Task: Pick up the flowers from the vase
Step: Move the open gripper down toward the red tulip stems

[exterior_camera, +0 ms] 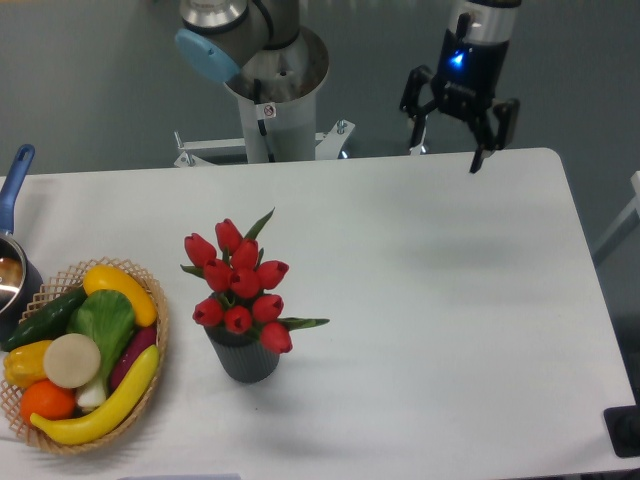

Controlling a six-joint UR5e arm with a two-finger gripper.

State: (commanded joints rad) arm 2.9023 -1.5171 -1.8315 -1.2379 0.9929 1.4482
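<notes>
A bunch of red tulip flowers (240, 283) with green leaves stands upright in the small dark grey vase (243, 357) on the white table, left of centre. My gripper (446, 147) hangs high above the table's far right edge, well away from the flowers. Its two black fingers are spread apart with nothing between them. A blue light glows on its wrist.
A wicker basket (155, 340) of fruit and vegetables sits at the left front, close to the vase. A blue-handled pot (14, 238) lies at the left edge. The arm's base column (277, 100) rises behind the table's far edge.
</notes>
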